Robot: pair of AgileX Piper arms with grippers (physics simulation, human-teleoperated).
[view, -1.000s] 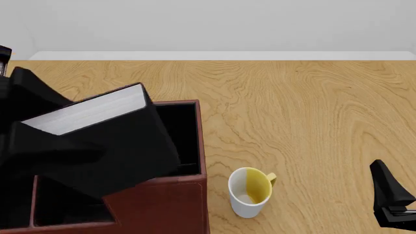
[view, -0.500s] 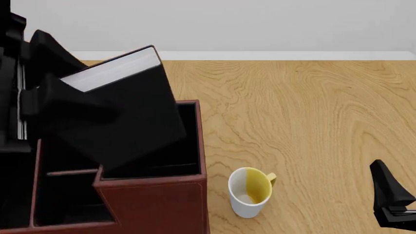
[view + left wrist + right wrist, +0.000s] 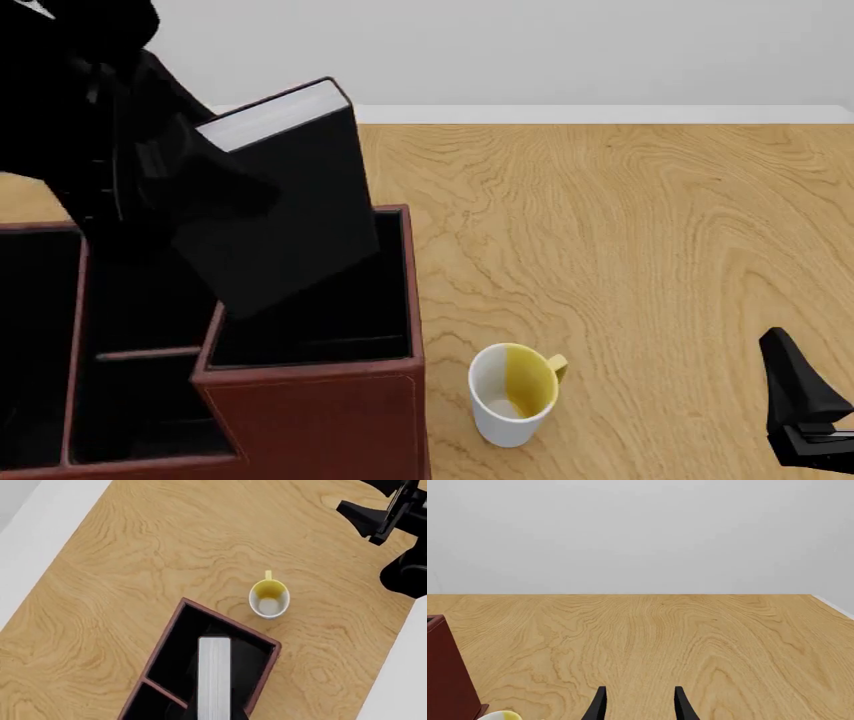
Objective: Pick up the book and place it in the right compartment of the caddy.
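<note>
The black book (image 3: 287,205) with its white page edge (image 3: 214,675) hangs tilted, one corner down, over the caddy (image 3: 415,300). My left gripper (image 3: 180,195) is shut on the book's left side and holds it above the right compartment (image 3: 340,320). The book's lower corner is at about rim height. In the left wrist view the page edge faces up, above that black bay (image 3: 175,655). My right gripper (image 3: 639,707) is open and empty, low at the near right of the table (image 3: 801,410), far from the caddy.
A white-and-yellow mug (image 3: 514,392) stands upright just right of the caddy's near corner and also shows in the left wrist view (image 3: 269,599). The caddy's narrower left bays (image 3: 134,400) have a crossbar. Bare wooden tabletop (image 3: 641,230) spreads to the right.
My left gripper has risen and swung the book from lying low across the caddy to a steeper, more upright tilt above the right compartment. The right arm has not moved.
</note>
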